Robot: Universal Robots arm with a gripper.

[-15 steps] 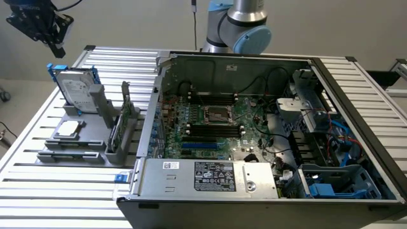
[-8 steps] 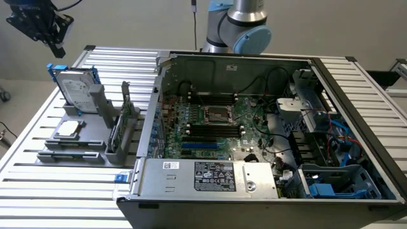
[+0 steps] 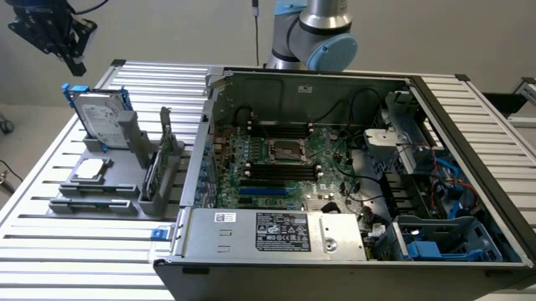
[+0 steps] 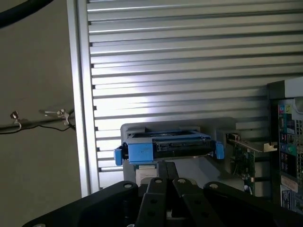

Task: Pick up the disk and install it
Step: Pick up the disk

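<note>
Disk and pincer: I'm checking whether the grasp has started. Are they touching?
Apart. The exterior view shows the shut pincer hanging above the disk, with a clear gap between its tip and the disk's top edge.

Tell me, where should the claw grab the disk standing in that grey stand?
Probably the thin top edge, coming straight down from above. The disk stands upright in the grey stand, so its lower part is tucked in, while its blue-framed top sticks up free below the claw.
</note>
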